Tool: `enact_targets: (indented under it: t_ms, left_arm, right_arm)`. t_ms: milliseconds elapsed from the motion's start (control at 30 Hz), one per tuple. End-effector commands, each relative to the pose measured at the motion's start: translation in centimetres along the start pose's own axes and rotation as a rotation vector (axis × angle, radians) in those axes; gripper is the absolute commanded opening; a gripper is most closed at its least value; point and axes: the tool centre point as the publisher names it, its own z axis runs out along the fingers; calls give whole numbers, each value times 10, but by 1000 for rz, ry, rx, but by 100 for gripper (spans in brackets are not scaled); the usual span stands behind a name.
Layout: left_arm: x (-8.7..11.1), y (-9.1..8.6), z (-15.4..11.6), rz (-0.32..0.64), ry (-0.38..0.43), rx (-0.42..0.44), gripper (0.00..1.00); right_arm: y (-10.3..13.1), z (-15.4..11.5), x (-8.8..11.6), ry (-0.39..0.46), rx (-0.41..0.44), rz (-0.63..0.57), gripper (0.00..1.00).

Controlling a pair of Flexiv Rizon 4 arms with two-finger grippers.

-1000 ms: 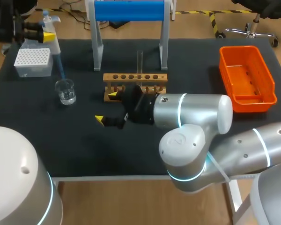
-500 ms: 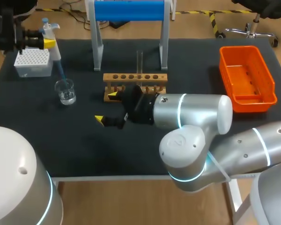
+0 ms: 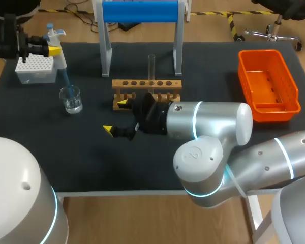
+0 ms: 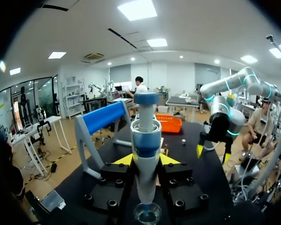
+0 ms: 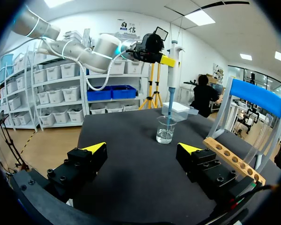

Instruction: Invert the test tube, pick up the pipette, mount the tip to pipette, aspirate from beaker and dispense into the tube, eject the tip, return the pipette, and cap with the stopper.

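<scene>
Left pincer [image 4: 146,160] clamps the white-and-blue plastic pipette [image 3: 57,47], tip dipped in the clear glass beaker [image 3: 71,99]; right pincer [image 5: 143,149] gapes wide, empty.

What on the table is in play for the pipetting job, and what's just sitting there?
In play: pipette, beaker, tip box, test tube, wooden rack.
Sitting there for now: orange tray, blue-topped stand; either may serve later steps, can't tell.
</scene>
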Motion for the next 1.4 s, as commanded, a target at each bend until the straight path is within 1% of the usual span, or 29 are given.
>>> enact_targets:
  t_ms: [33, 1100, 1400]
  left_arm:
    - [-2, 2, 1, 1, -1, -3, 0]
    - [-8, 28, 7, -28, -21, -16, 0]
    - [-9, 30, 7, -31, -29, -16, 0]
  right_arm:
    - [-1, 0, 0, 3, -2, 1, 100]
    - [-1, 0, 0, 3, -2, 1, 100]
    - [-1, 0, 0, 3, -2, 1, 100]
